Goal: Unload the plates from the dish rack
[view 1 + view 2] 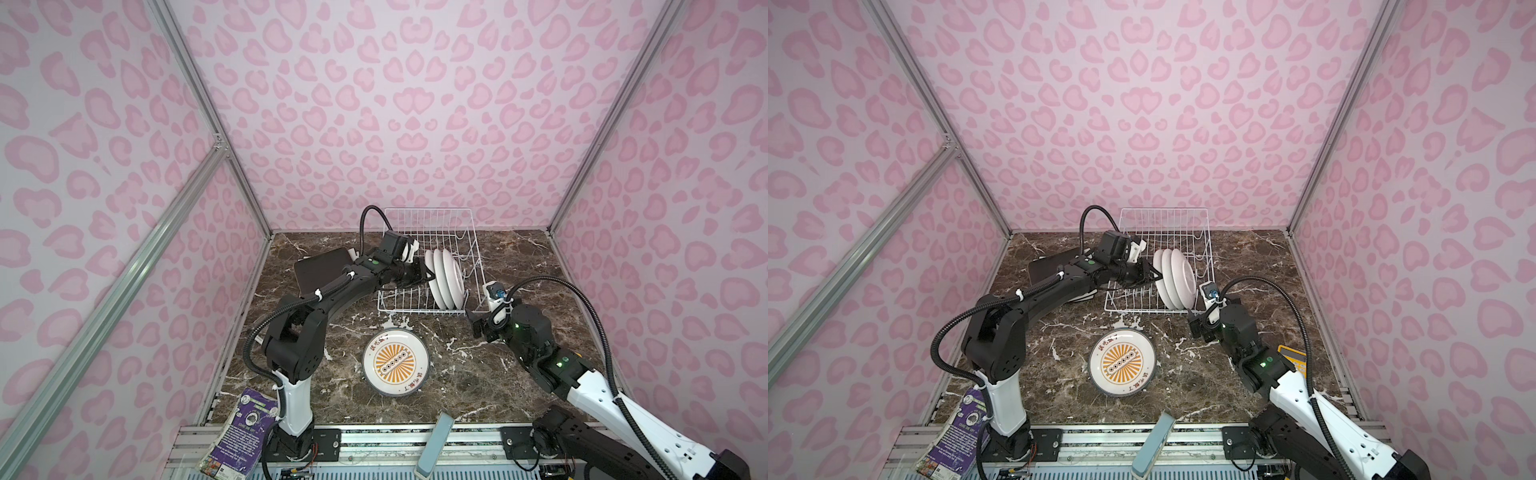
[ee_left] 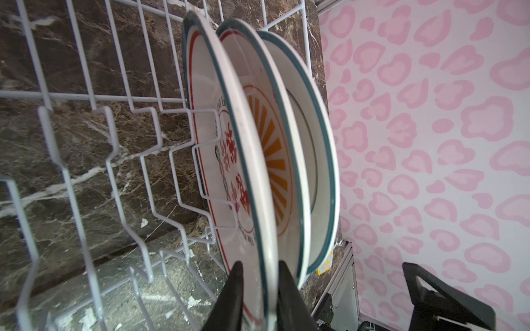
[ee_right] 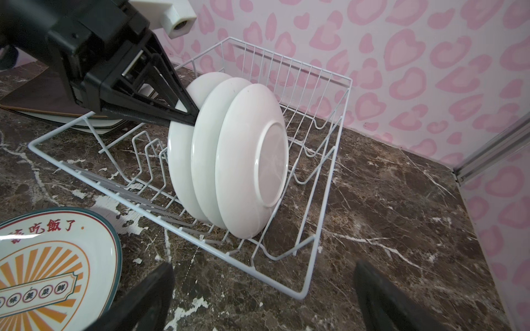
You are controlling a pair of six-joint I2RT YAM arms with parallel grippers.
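Lifting step: the left gripper is clenched on the rim of the leftmost round plate, which stands on edge beside two others in the dish rack. The right gripper hangs released at the rack's near right corner. Next, probably: lift straight up, without tipping its neighbour.

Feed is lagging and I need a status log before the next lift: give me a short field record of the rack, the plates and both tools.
rack: white wire, on the marble table
in rack: three round plates, standing on edge
left tool: shut on the rim of the end plate, the one nearest the left arm
right tool: open, empty, by the rack's near right corner
unloaded: printed plate lying flat in front of the rack; dark square plate lying left of the rack
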